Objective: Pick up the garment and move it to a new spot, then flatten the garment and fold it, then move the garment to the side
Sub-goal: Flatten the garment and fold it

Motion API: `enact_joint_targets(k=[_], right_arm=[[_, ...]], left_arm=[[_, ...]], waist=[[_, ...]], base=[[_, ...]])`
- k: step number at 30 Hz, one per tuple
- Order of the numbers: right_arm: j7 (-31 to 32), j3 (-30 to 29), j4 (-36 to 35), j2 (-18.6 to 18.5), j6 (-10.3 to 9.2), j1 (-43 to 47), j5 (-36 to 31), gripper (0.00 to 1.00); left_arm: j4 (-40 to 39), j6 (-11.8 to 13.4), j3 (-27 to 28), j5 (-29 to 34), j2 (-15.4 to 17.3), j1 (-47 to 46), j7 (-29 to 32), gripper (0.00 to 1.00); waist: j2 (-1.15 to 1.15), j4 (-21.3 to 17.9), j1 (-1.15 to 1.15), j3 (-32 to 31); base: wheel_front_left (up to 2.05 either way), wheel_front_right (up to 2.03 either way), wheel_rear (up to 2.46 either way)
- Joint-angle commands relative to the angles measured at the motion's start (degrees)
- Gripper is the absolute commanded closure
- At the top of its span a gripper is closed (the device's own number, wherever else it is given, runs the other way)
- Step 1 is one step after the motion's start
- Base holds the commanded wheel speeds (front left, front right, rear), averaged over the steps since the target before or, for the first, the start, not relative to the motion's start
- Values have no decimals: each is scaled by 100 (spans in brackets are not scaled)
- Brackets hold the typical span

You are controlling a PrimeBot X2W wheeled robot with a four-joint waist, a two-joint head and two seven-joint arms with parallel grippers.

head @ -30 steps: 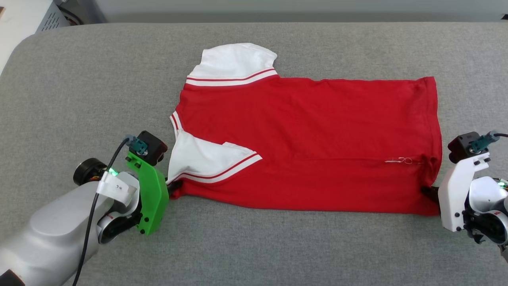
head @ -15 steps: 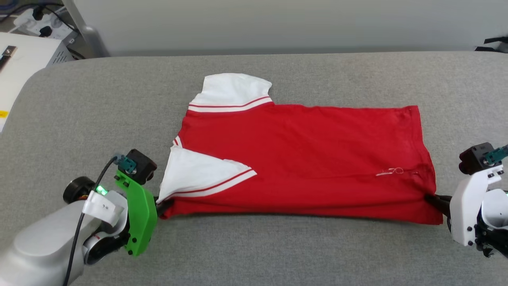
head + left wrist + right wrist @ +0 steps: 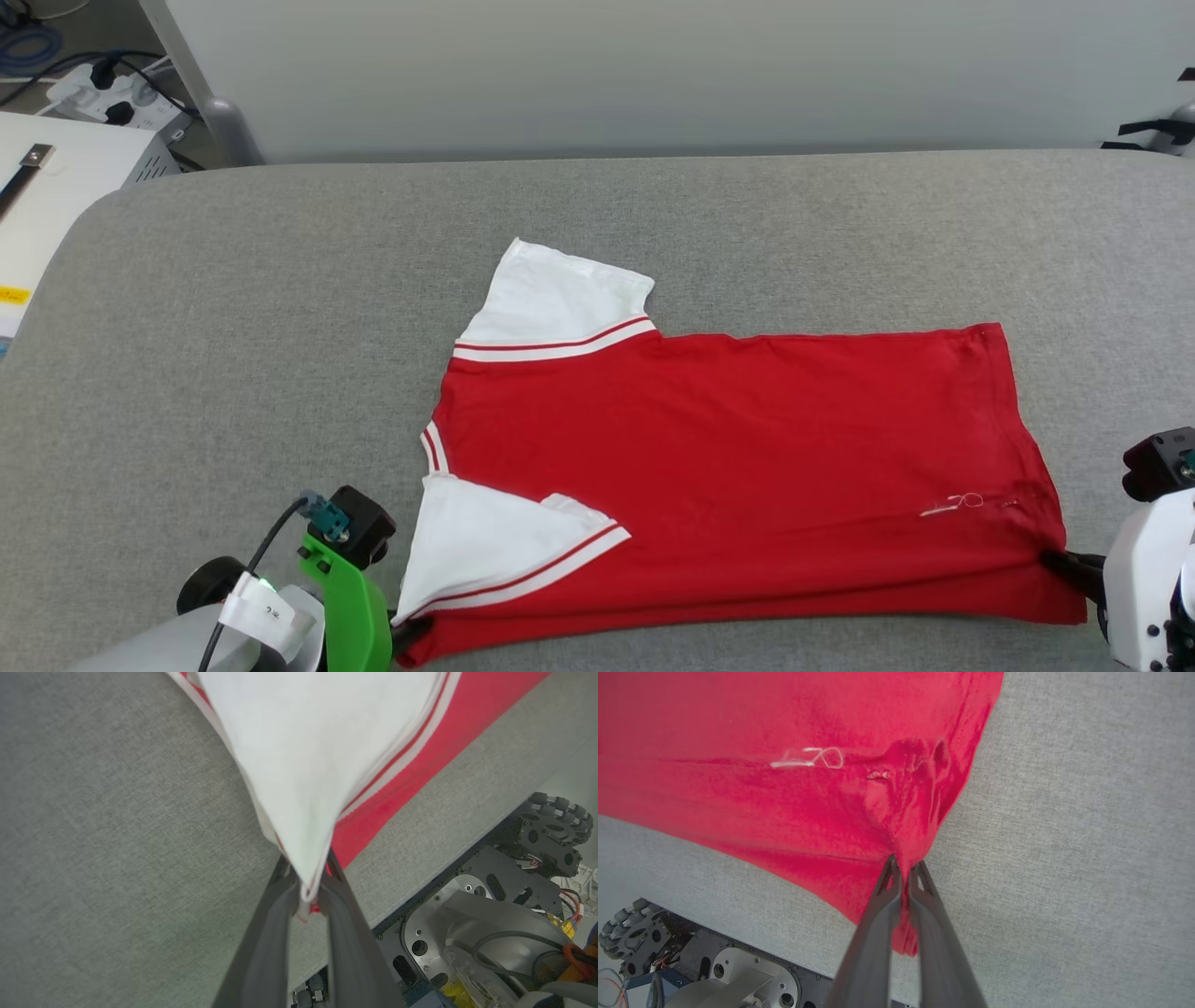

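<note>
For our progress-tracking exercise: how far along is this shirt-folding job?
Done: the soft red T-shirt with white sleeves lies flat on the grey table, near sleeve folded in. In hand: left tool and right tool pinch its near corners. Left: finishing the fold, moving it aside.

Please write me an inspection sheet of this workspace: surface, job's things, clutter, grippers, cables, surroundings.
Surface: grey padded table, no stains seen.
Job's things: red shirt lying flat near the front edge; near sleeve folded onto the body, far sleeve spread out.
Clutter: nothing seen.
Grippers: left gripper shut on the shirt at the near sleeve's corner; right gripper shut on the shirt's hem corner.
Cables: black cable on the left wrist; power strip with plugs on the floor, back left.
Surroundings: white cabinet at the left; pale wall behind; robot's base below the table's edge.
</note>
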Motion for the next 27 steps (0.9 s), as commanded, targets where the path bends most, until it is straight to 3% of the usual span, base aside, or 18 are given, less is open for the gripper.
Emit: enact_joint_targets(k=[1, 10, 11, 12, 13, 14, 21, 27], right_arm=[[-3, -71, 60, 25, -5, 84, -129, 100], [-188, -127, 823, 655, -5, 49, -411, 100], [-255, -113, 906, 699, -5, 50, -451, 100], [-335, -103, 990, 758, -5, 56, -474, 87], [-414, -100, 1030, 805, -5, 60, -479, 24], [-551, -110, 1054, 848, -5, 59, -504, 0], [-1896, -541, 834, 979, -5, 31, -1039, 0], [-2977, -1237, 366, 1418, -5, -5, -1722, 0]], left_arm=[[53, 78, 15, -126, 26, 113, 31, 100], [717, 33, 65, -164, -335, 187, -217, 97], [782, 33, 68, -144, -372, 181, -253, 66], [849, 25, 69, -106, -411, 169, -305, 0], [898, 28, 83, -95, -439, 172, -365, 0], [939, 35, 100, -73, -461, 174, -441, 0], [842, 166, 347, 190, -279, 22, -1066, 0], [671, 482, 717, 469, -141, -323, -1654, 0]], waist=[[0, 9, 0, 40], [0, 6, 0, 160], [0, 18, 0, 158], [0, 32, 0, 149], [0, 40, 0, 134], [0, 49, 0, 108], [0, 67, 0, -104], [0, -14, 0, -156]], base=[[0, 0, 0], [0, 0, 0], [0, 0, 0], [0, 0, 0], [0, 0, 0], [0, 0, 0], [0, 0, 0], [0, 0, 0]])
